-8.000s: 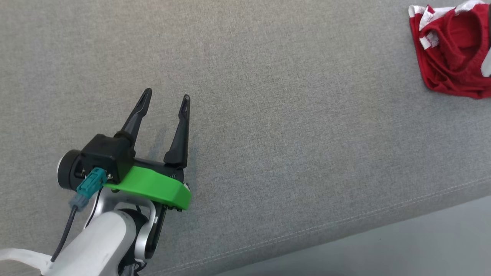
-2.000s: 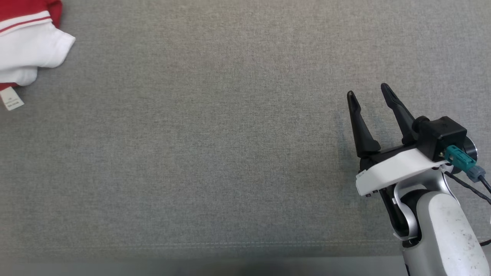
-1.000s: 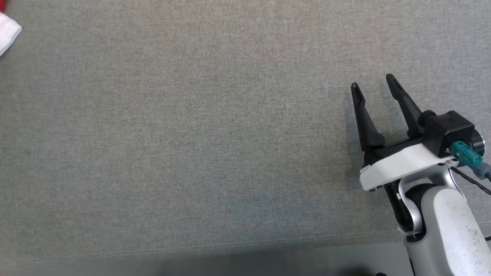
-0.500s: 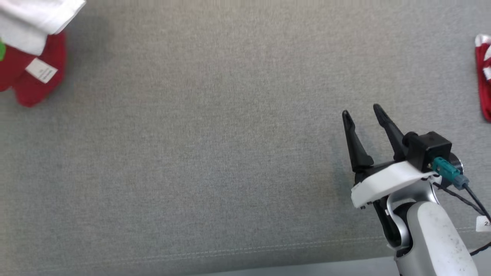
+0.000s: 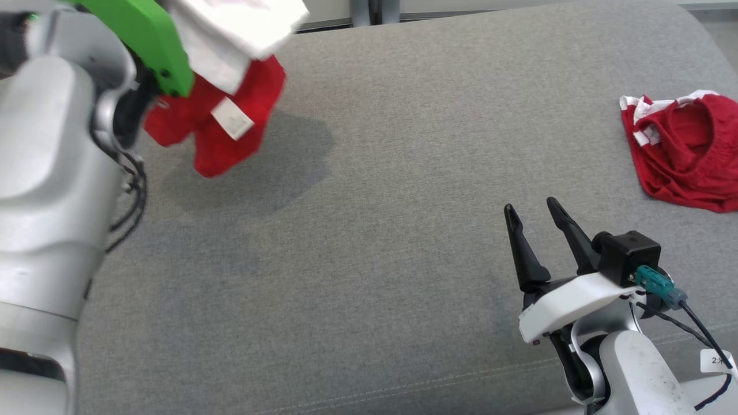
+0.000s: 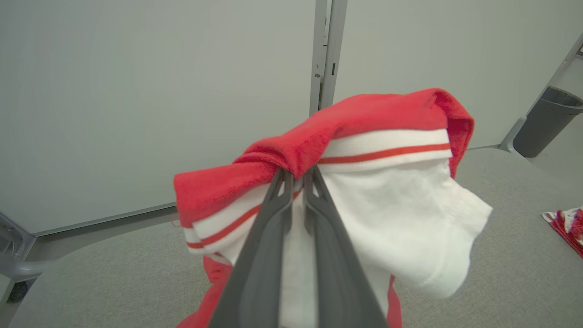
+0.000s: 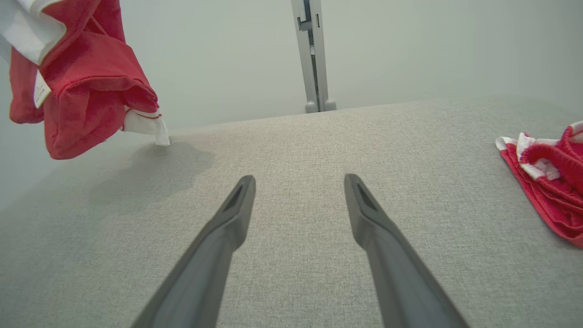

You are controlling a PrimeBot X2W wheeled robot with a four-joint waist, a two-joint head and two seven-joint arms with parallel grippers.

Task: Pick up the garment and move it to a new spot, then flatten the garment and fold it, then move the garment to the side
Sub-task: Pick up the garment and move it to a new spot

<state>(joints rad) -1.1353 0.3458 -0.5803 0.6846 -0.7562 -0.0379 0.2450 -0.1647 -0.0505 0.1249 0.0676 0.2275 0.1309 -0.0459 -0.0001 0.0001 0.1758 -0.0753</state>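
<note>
Between left fingers (image 6: 266, 246) — garment (image 6: 391, 200), red-striped band

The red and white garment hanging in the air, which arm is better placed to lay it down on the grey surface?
Left. The left gripper is shut on the garment, which hangs over the grey surface. The right gripper is open, empty, and well apart from it.
</note>
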